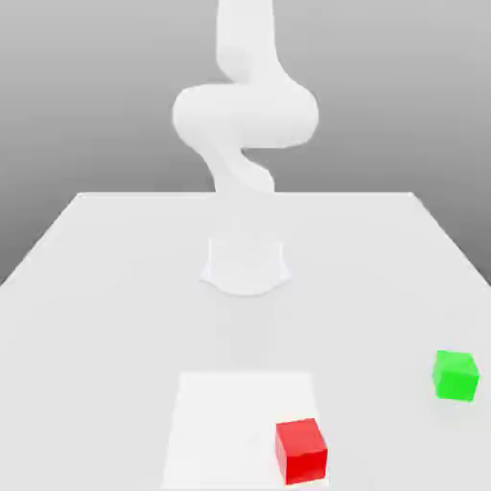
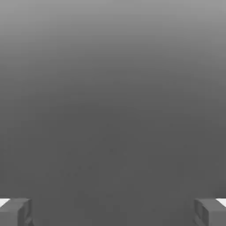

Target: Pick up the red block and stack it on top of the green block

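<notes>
Hanging open in the hand view, fingers of the gripper (image 2: 113, 212) spread wide, nothing between. Lying toward the exterior view's right, the green block (image 1: 455, 376); nearer the camera, overlapping the right edge of a white patch (image 1: 225, 422) on the table (image 1: 105, 336), the red block (image 1: 301, 452).

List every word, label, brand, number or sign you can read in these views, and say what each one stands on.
None: no word, label, brand, number or sign can be read.
Red block: plain faces, no text.
Green block: plain faces, no text.
Arm: no lettering or logo to be seen.
Table: no markings that read as text.
</notes>
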